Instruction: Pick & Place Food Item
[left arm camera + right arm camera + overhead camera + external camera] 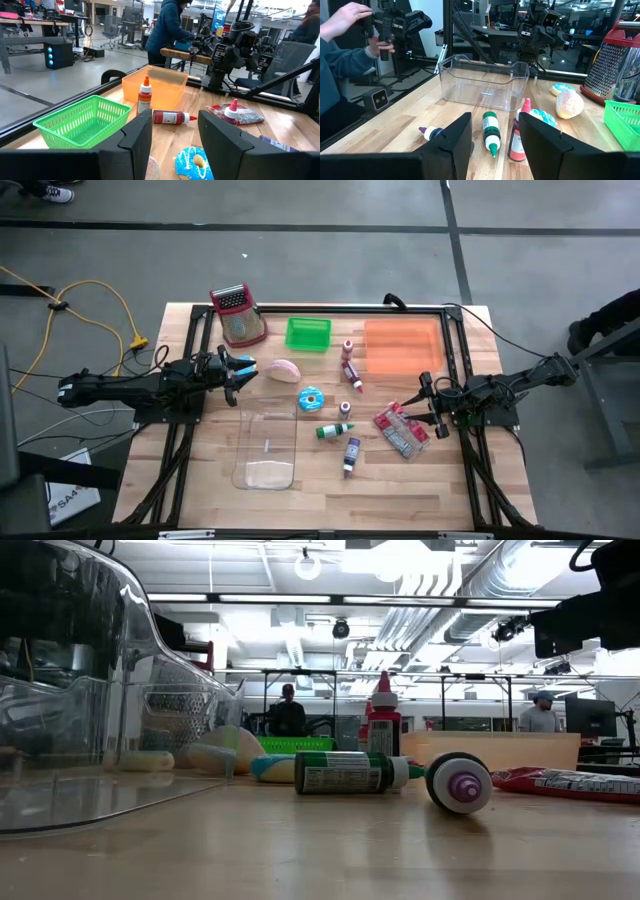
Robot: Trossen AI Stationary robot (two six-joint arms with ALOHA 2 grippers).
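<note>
both grippers sit parted and empty, the left gripper [243, 367] high by the pink pastry [285, 369], probably lining up a grab; right gripper [428, 406] waits beside the snack packet [401, 430]

clear bin [266, 442] sits close, likely the drop spot

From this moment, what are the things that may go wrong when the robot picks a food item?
1. The blue donut lies close to the pink pastry; the open left pincer might nudge one while taking the other.
2. Bottles lying flat, like the green bottle, may roll if touched.
</note>
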